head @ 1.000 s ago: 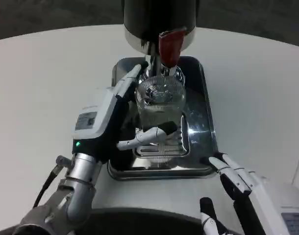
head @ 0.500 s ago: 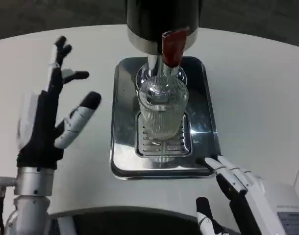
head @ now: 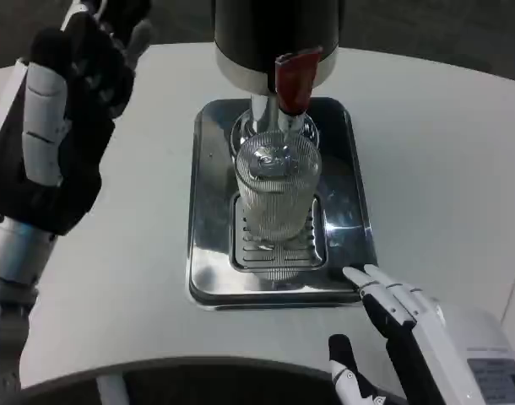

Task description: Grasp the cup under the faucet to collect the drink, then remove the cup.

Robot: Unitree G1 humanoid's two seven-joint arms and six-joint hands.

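While the cup (head: 278, 196) stands alone on the tray (head: 208, 202) grate, right under the faucet (head: 279, 126), the filling step looks yet to start. Next, I judge, the left hand must reach the faucet's red handle and work it. Left hand (head: 59, 126) is raised well apart, fingers loosely spread, holding nothing. Right hand (head: 401, 325) rests open by the tray's front edge. Whether drink is inside, I cannot tell
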